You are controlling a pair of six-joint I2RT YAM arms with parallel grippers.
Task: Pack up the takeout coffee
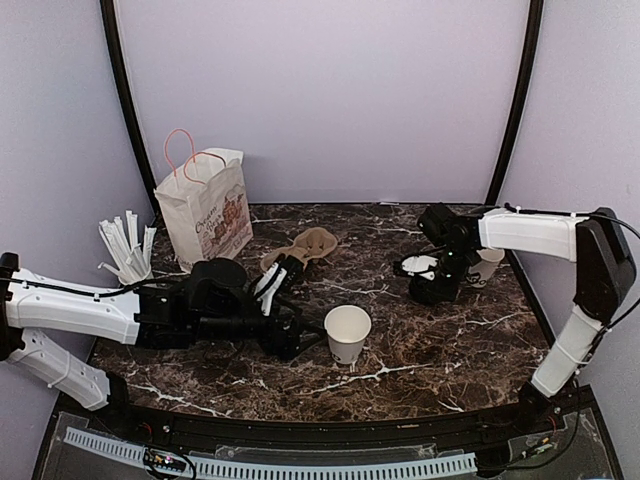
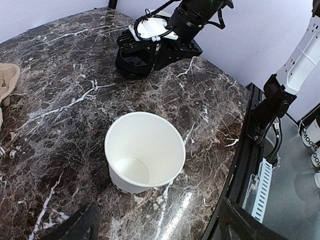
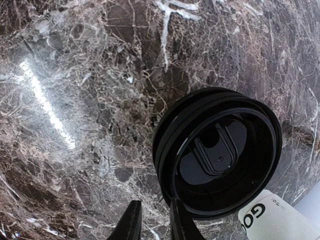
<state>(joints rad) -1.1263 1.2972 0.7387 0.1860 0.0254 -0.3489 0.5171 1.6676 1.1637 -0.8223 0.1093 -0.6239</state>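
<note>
**Q:** What lies nearest the arm bases?

**A:** The left gripper [image 2: 160, 227] is well above the marble table [image 1: 430, 360]. Its fingers [image 2: 75, 225] are spread wide apart and grip nothing. Just ahead of them stands the cup [image 2: 145, 150]. It is white paper, tapered, upright and open at the top, and its bare white bottom is in view. It touches neither finger.

**Q:** Where is the lid?

**A:** The black lid [image 3: 217, 150] is off the cup, well to its right and farther back. The right gripper [image 3: 154, 206] is just above it, with its two fingers part open and not yet gripping it. The lid's hollow side faces the wrist camera. The lid rests on the table.

**Q:** What stands beyond these?

**A:** Just behind the right gripper, near the table's right edge, is a second cup [image 1: 487, 265], white with dark print. Left of centre lies a brown cardboard tray [image 1: 310, 245]. At the far left is a cup of wrapped straws [image 1: 128, 250]. Beside it, at the back, stands the paper bag [image 1: 205, 205], upright with its pink handles raised. The open cup is outside the bag and well apart from it.
</note>
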